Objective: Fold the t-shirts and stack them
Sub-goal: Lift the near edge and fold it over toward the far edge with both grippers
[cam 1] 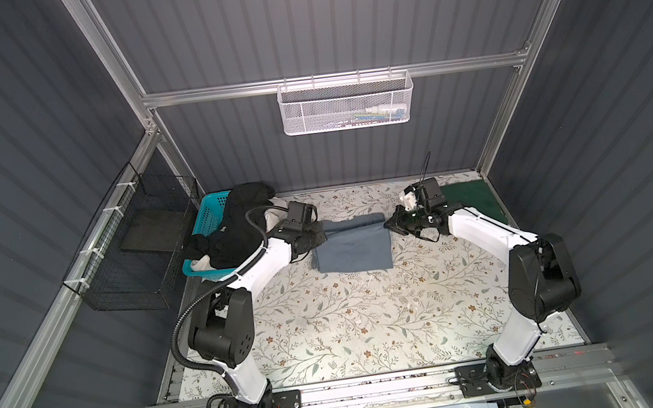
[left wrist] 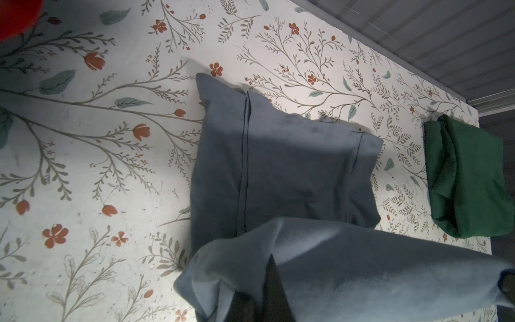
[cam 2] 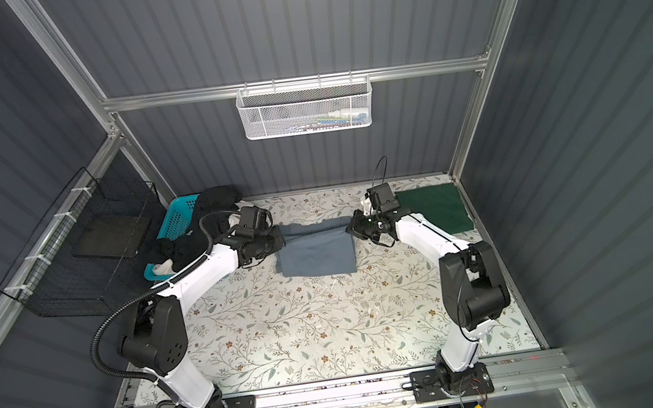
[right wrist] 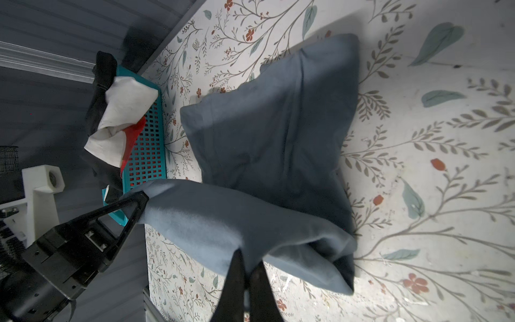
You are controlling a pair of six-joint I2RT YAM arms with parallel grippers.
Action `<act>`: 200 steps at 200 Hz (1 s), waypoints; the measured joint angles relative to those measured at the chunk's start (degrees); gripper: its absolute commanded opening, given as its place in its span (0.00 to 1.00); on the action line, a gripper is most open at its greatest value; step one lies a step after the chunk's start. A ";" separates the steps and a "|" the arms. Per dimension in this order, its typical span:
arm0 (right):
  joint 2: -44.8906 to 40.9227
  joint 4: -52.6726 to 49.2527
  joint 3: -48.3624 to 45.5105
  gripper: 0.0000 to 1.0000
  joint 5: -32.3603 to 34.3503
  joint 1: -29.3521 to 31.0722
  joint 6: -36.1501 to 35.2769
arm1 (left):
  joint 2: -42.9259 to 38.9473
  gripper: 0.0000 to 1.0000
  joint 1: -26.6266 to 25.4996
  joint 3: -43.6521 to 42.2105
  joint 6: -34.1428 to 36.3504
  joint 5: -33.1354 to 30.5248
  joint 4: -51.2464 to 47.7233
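**Mid-table: slate blue-grey t-shirt [cam 1: 353,252] held by its near edge**

Partly folded, it lies between the arms, near edge lifted and stretched taut. Advised: carry both corners level and together toward the far hem, keep tension even, and release only when edges align. Left gripper [cam 1: 321,232] and right gripper [cam 1: 388,225] are each closed tight on one corner of that edge. Folded dark green t-shirt [cam 1: 476,196] rests at the far right corner.

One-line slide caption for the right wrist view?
Right gripper and left gripper pinch one edge of the blue-grey t-shirt, raised over the floral table.
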 measured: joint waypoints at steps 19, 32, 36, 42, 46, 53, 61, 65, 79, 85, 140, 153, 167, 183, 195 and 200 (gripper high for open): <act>0.35 0.07 0.04 0.00 -0.26 0.00 0.24 | 0.20 0.00 0.22 0.00 0.00 0.02 0.31; 0.57 0.15 0.37 0.00 -0.48 0.00 0.33 | 0.20 0.00 0.48 0.00 0.00 0.17 0.63; 0.70 0.13 0.55 0.00 -0.50 0.00 0.39 | 0.24 0.00 0.52 0.02 0.00 0.17 0.70; 0.87 0.17 0.87 0.00 -0.61 -0.02 0.42 | 0.28 0.00 0.61 0.09 0.00 0.20 0.74; 0.96 0.26 1.03 0.00 -0.66 -0.07 0.46 | 0.35 0.00 0.66 0.17 0.00 0.20 0.81; 1.22 0.33 1.46 0.00 -0.76 -0.09 0.55 | 0.55 0.00 0.74 0.37 0.00 0.20 0.96; 1.57 0.39 1.88 0.00 -0.85 -0.17 0.63 | 0.96 0.00 0.76 0.72 0.00 0.20 1.14; 1.75 0.48 2.08 0.00 -0.87 -0.22 0.66 | 1.14 0.00 0.81 0.92 0.00 0.20 1.22; 2.34 0.59 2.47 0.00 -0.87 -0.33 0.83 | 2.23 0.00 0.85 1.90 0.00 0.26 1.31; 2.62 0.76 2.58 0.00 -0.85 -0.37 0.87 | 2.75 0.00 0.92 2.34 0.00 0.39 1.31; 4.74 0.74 3.32 0.00 -0.96 -0.87 1.55 | 6.84 0.00 1.38 7.61 0.02 1.05 1.51; 4.74 0.74 3.76 0.00 -1.07 -0.98 1.70 | 6.95 0.00 1.49 8.48 0.02 1.22 1.60; 4.74 0.74 4.33 0.00 -1.11 -1.09 1.70 | 6.95 0.00 1.49 9.07 0.02 1.25 1.70; 4.74 0.74 4.61 0.00 -1.31 -1.20 1.70 | 6.95 0.00 1.49 9.31 0.02 1.33 1.73; 4.72 0.72 4.61 0.00 -1.36 -1.31 1.70 | 6.93 0.00 1.49 9.31 0.00 1.60 1.70; 4.72 0.70 4.61 0.00 -1.40 -1.36 1.70 | 6.93 0.00 1.49 9.31 0.00 1.68 1.70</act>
